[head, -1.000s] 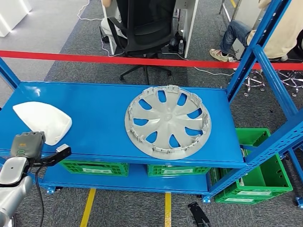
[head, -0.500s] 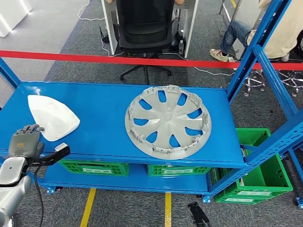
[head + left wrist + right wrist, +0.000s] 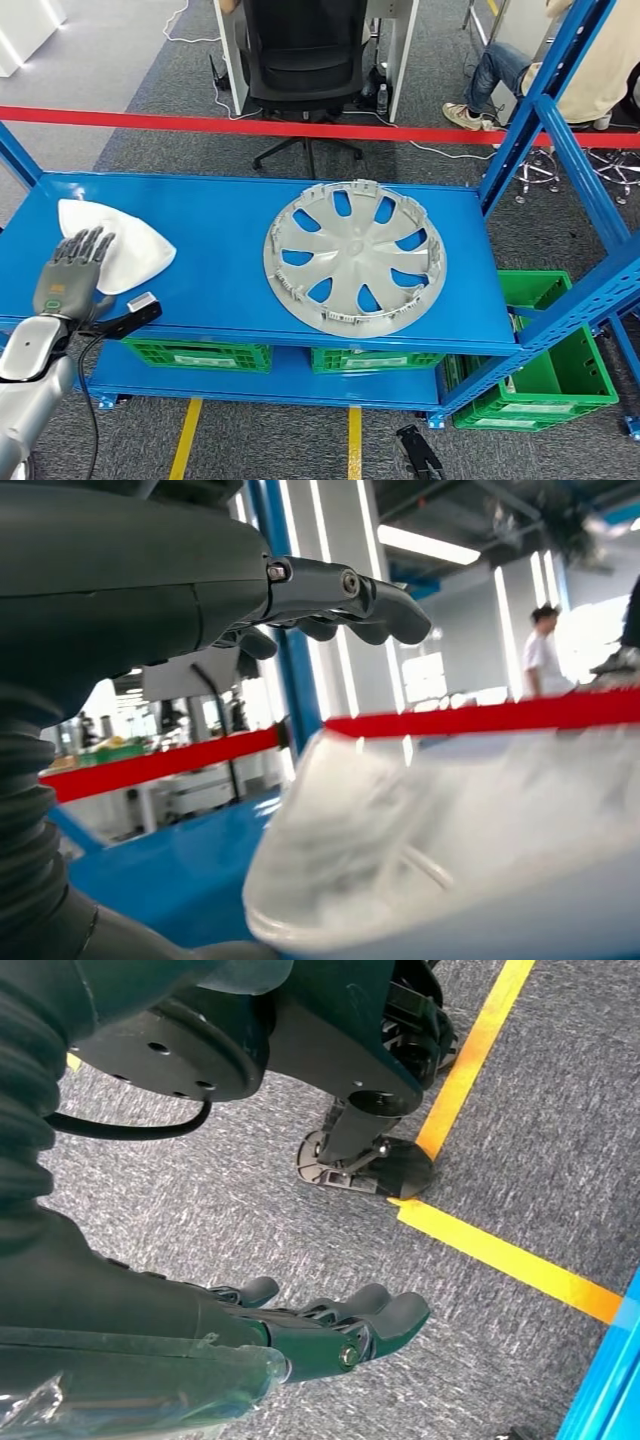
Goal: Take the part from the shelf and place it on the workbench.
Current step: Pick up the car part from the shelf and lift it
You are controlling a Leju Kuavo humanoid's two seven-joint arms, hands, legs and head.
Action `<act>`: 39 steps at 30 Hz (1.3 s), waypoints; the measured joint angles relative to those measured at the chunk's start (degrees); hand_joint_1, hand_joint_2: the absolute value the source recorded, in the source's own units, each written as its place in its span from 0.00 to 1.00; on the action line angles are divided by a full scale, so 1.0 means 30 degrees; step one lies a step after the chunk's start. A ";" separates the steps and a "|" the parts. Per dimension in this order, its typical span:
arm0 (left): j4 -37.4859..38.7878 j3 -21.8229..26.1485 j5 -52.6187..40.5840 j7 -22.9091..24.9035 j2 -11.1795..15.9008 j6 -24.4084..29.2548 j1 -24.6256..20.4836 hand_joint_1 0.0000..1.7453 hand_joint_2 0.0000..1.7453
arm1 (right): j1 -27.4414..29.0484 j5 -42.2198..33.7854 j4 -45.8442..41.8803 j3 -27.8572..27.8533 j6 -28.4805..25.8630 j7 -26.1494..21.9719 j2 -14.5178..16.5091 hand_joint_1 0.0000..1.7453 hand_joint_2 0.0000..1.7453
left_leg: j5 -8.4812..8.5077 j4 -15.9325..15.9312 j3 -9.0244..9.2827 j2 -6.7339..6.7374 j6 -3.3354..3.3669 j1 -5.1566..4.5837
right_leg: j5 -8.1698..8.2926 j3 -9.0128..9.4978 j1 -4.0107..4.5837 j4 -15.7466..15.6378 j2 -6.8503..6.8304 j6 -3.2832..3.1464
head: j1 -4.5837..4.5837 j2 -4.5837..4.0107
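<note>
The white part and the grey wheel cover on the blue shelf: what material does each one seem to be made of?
White part: probably moulded plastic, smooth and slightly glossy; the left wrist view shows a thin rounded shell edge. Grey wheel cover: likely plastic with a matte silver finish, judging by its thin spokes and the small clip tabs around its rim. Blue shelf: apparently painted metal, with a flat, evenly glossy surface.

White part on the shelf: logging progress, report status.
Left hand open, fingers over white part, no grip. Right hand open, hanging. Hubcap clear.

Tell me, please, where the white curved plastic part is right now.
In the head view, the white curved plastic part lies at the blue shelf's left end, under the left hand's fingertips.
</note>
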 joint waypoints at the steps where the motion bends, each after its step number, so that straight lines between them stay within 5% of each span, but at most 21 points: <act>1: -0.0151 -0.0013 0.0007 -0.0071 -0.0124 0.0034 -0.0115 0.00 1.00 | -0.0025 0.0011 0.0000 0.0002 0.0004 0.0000 0.0000 0.00 1.00 | 0.0000 0.0000 -0.0005 0.0000 0.0000 0.0000 | 0.0002 -0.0002 0.0000 0.0000 0.0000 -0.0001 | 0.0000 0.0000; 11: -0.0637 -0.0200 -0.0471 -0.0014 -0.0560 -0.0053 -0.0707 0.00 1.00 | -0.0103 0.0067 0.0000 0.0016 0.0062 0.0004 0.0000 0.00 1.00 | 0.0000 -0.0002 -0.0019 0.0002 0.0000 0.0001 | 0.0006 -0.0014 0.0002 0.0002 0.0005 -0.0004 | -0.0002 0.0000; 39: 0.0241 -0.0771 -0.0488 0.0861 0.0130 -0.2272 0.0139 0.00 1.00 | -0.0184 -0.0060 0.0000 0.0033 0.0029 0.0005 0.0000 0.00 1.00 | 0.0001 -0.0004 -0.0037 0.0000 0.0001 0.0001 | 0.0005 -0.0019 0.0002 0.0003 -0.0004 -0.0005 | -0.0002 0.0000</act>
